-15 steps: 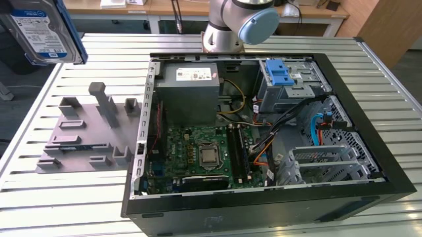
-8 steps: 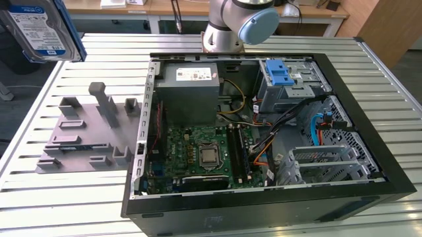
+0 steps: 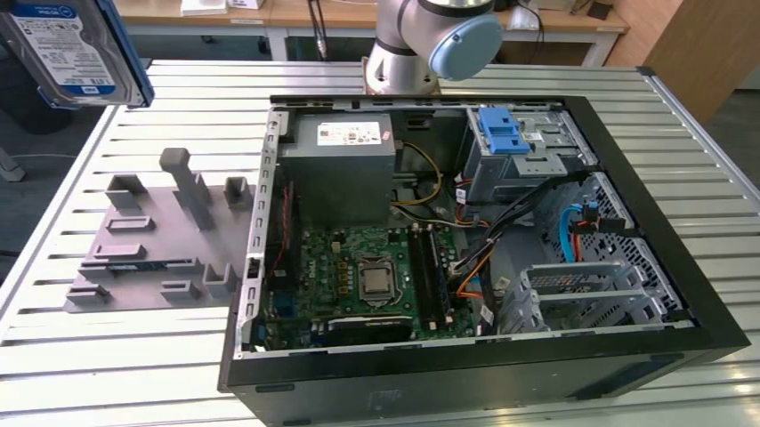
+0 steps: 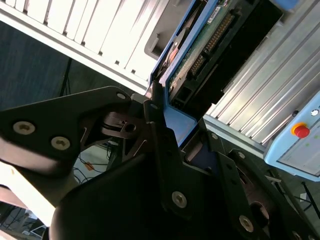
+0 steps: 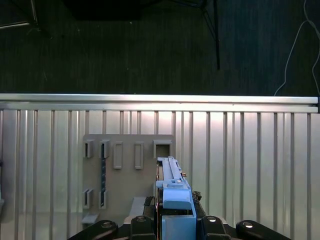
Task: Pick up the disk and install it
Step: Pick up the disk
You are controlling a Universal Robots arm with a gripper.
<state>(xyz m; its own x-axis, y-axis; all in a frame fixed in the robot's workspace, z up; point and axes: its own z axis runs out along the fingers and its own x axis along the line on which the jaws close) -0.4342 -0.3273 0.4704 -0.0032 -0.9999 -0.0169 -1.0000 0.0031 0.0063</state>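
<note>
Pincer grips the disk (blue rails along its edges) high above the grey fixture.

Cropped: disk, by the exterior view's top and left edges. Cropped: arm, upper part, same top edge.

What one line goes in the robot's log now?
end effector: shut on the disk | disk: in air over grey plate | computer case: disk not yet in

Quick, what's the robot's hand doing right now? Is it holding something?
The hand: closed, holding the disk up in the air.
</note>
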